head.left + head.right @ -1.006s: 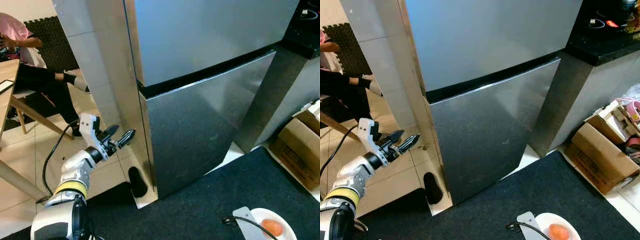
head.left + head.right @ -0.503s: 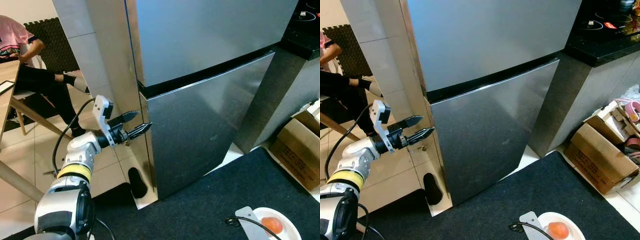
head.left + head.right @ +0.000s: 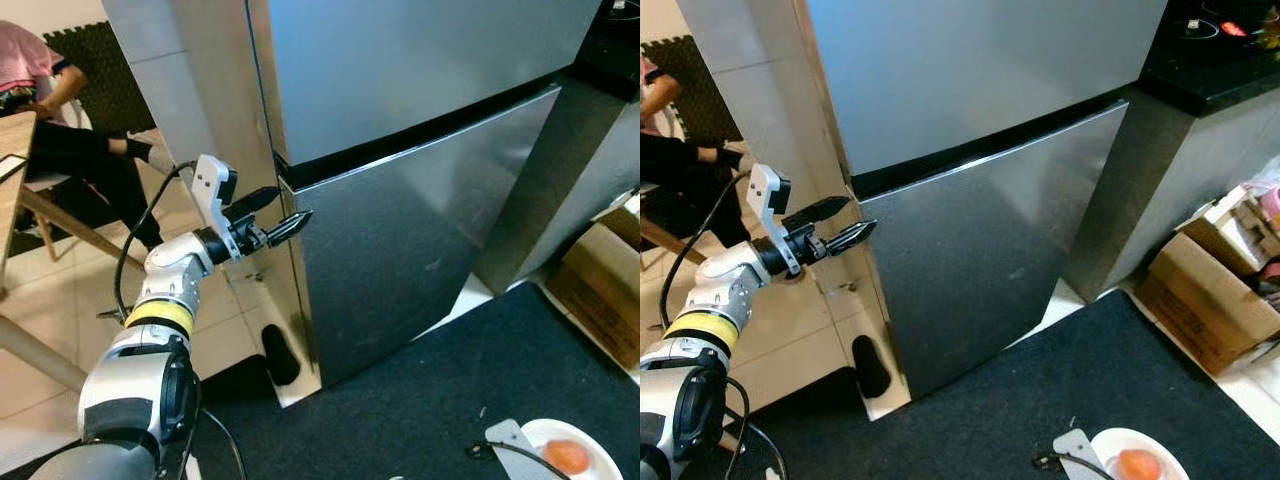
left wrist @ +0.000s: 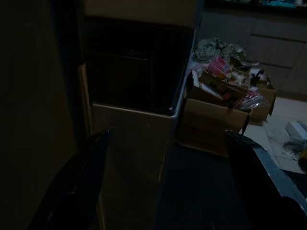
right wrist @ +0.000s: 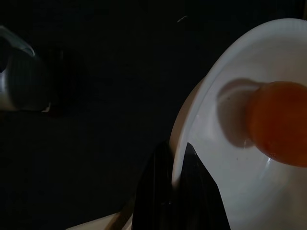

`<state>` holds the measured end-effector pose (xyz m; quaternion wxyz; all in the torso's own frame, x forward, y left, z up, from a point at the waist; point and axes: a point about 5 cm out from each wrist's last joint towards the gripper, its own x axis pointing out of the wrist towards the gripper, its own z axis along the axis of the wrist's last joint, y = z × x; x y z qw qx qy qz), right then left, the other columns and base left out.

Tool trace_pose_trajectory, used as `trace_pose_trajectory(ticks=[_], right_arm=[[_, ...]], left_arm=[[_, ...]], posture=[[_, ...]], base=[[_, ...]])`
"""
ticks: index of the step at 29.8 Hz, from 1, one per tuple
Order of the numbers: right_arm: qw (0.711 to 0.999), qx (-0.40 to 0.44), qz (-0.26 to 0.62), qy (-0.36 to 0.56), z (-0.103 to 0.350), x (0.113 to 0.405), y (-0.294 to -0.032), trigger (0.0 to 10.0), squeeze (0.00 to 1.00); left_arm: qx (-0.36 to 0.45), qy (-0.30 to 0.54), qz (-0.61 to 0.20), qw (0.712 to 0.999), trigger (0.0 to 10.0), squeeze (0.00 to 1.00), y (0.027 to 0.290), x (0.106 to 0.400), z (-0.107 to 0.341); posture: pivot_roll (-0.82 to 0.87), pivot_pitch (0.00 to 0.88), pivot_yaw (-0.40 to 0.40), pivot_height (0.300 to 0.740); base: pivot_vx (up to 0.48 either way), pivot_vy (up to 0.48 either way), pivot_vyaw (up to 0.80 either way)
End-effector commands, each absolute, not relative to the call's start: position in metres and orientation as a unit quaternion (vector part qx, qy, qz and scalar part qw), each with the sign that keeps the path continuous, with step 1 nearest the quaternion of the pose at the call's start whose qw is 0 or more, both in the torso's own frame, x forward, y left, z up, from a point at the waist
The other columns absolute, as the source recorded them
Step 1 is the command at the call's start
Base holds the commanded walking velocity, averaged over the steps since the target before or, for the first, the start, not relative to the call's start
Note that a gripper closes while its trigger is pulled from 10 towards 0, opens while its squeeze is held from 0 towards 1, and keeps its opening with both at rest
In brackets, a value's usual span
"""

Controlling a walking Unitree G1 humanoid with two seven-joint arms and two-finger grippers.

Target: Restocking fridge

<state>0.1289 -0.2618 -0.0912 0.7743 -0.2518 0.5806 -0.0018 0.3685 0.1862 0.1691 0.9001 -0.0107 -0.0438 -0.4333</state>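
Left eye view: fridge [image 3: 420,150] fills the upper centre and right, both doors closed. Left tool [image 3: 278,213], fingers spread, sits left of centre with its tips at the left edge of the lower door [image 3: 420,250], by the dark seam. Lower right: right tool [image 5: 172,191] pinches the rim of a white plate [image 3: 590,445] carrying an orange fruit [image 3: 567,457]. Person seated, upper left.
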Motion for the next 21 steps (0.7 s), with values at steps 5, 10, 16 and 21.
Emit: trace_pose_trajectory(ticks=[5,10,16,21], right_arm=[[0.784,-0.242,-0.014,0.571,-0.091,0.130,-0.259,10.0,0.00],[0.784,-0.242,-0.017,0.571,-0.091,0.130,-0.261,10.0,0.00],[0.784,-0.244,-0.021,0.570,-0.089,0.131,-0.265,10.0,0.00],[0.785,-0.244,-0.021,0.570,-0.089,0.132,-0.265,10.0,0.00]], left_arm=[[0.033,-0.033,-0.435,0.899,10.0,0.00,0.170,0.377,0.177],[0.078,-0.030,-0.415,0.906,10.0,0.00,0.162,0.382,0.180],[0.065,-0.038,-0.405,0.911,10.0,0.00,0.156,0.385,0.182],[0.015,-0.051,-0.484,0.874,10.0,0.00,0.138,0.378,0.182]], posture=[[-0.11,0.099,0.067,0.740],[-0.12,0.098,0.064,0.740],[-0.12,0.091,0.060,0.740],[-0.11,0.086,0.057,0.740]], base=[[0.000,0.000,0.00],[0.000,0.000,0.00],[0.000,0.000,0.00],[0.000,0.000,0.00]])
